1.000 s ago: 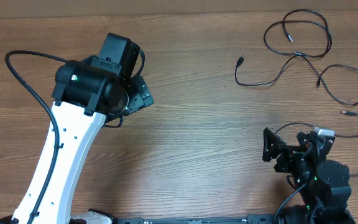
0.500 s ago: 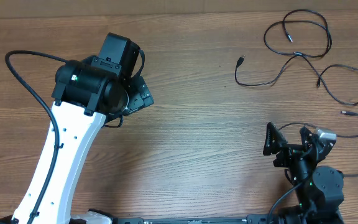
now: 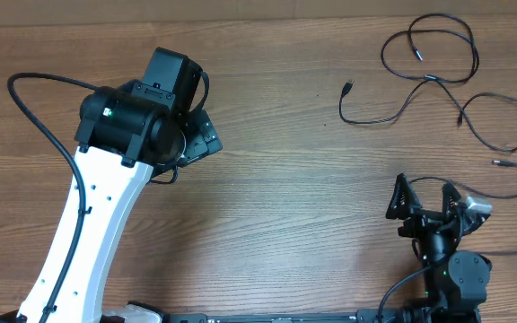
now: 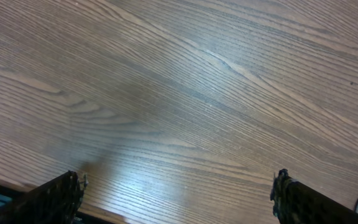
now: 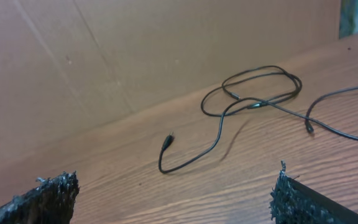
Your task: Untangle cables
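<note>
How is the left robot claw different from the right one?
The left gripper hangs over bare table, far from the cables; the right gripper sits near them. The left arm stretches far out; the right arm is folded at the edge. Both are open and empty.

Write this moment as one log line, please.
left gripper: open, empty | right gripper: open, empty | cables: loose loops, ahead of right gripper, untouched

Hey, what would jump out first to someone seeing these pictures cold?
Loose black cables sprawl in loops at the overhead view's upper right. The big white left arm fills the left side, and the right hand sits open and empty at the lower right.
</note>
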You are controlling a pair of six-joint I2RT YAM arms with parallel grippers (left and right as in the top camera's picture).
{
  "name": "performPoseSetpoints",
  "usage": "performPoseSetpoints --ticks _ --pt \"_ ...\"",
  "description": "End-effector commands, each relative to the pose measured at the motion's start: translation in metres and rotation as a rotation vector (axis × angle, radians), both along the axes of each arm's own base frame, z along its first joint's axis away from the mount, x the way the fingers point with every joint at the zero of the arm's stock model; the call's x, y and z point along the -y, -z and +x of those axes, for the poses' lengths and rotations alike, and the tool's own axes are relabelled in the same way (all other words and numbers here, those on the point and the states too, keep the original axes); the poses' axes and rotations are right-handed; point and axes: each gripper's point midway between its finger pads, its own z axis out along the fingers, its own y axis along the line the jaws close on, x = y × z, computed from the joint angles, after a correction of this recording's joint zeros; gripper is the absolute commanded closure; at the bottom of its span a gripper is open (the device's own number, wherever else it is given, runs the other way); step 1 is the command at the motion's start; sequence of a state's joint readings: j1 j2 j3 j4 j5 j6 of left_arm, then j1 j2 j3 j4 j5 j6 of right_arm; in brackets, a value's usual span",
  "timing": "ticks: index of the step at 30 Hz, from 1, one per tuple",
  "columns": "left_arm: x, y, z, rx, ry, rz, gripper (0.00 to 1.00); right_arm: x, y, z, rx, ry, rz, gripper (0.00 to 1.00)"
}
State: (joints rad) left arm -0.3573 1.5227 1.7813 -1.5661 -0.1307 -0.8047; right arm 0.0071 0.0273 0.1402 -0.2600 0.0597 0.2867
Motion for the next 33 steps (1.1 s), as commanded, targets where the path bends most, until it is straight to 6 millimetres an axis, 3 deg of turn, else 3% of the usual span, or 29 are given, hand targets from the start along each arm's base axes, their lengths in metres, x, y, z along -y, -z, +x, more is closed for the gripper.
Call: performPoseSetpoints --ticks 1,7,19,24,33 --pt "0.0 -0.007 0.002 0.023 0.015 -0.004 0.0 0.003 0.003 0.001 0.019 0.013 -0.008 0.0" --pt "0.0 -0.007 0.002 0.023 0.015 -0.003 0.0 0.003 0.015 0.006 0.038 0.014 -0.007 0.0" --pt "0.0 -0.007 0.002 0.023 0.015 -0.004 0.01 0.014 -0.005 0.007 0.151 0.082 -0.004 0.0" --pt "0.0 -0.007 0.002 0.023 0.015 -0.004 0.01 0.012 0.013 0.008 0.079 0.069 -0.006 0.0" --pt "0.0 -0.007 0.002 0.023 0.015 -0.004 0.0 0.014 0.012 0.008 0.082 0.082 -0.012 0.0"
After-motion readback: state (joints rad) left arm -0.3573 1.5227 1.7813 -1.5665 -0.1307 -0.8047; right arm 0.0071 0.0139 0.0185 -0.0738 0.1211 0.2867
